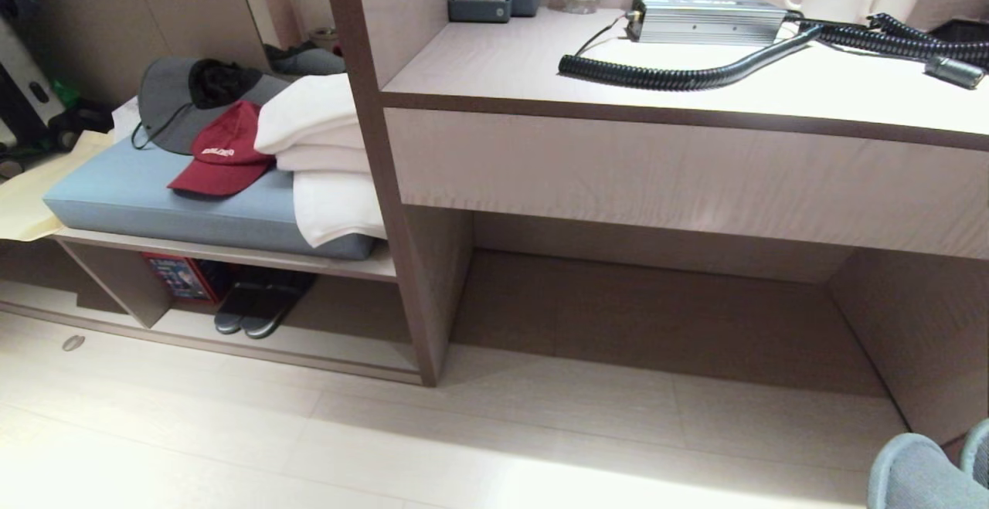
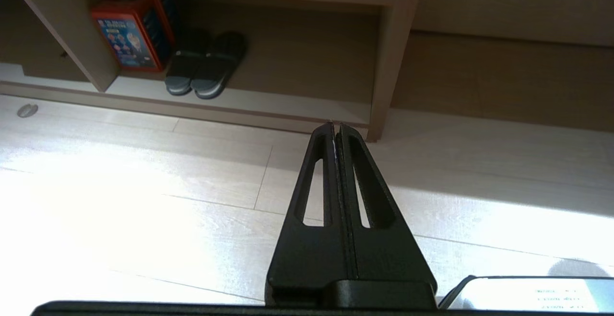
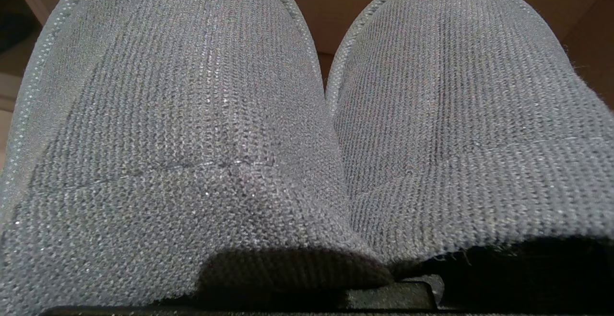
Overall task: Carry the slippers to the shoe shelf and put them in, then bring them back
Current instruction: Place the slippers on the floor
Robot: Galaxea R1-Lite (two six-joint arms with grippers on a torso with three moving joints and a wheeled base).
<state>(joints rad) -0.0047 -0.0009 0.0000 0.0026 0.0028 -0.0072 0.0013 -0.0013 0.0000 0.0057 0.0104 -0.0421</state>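
Slippers (image 3: 307, 129): one pair, grey knit fabric, toes side by side and touching, clamped in my right gripper; its fingers are hidden under the fabric, clenched tight on the pair. Location: directly ahead of that gripper, filling its wrist view, held clear of the floor. Left gripper (image 2: 336, 126): fingertips pressed together, holding nothing, hanging over bare floor and aimed toward the shoe shelf (image 2: 268, 110). Shoe shelf: low and open-fronted, ahead of the right gripper and well off to its left. Contents of the near compartment: dark slides (image 1: 259, 304) just beside a red box (image 1: 181, 277). Step in hand, as I judge it: the carry. Handling notes: I keep the clamp firm, since soft knit can sag or slip; I bring the base round until the free stretch of shelf beside the dark slides sits straight ahead of the gripper; I come in low, toes first, clearing the front lip and the upright post (image 1: 402, 262) before letting go.
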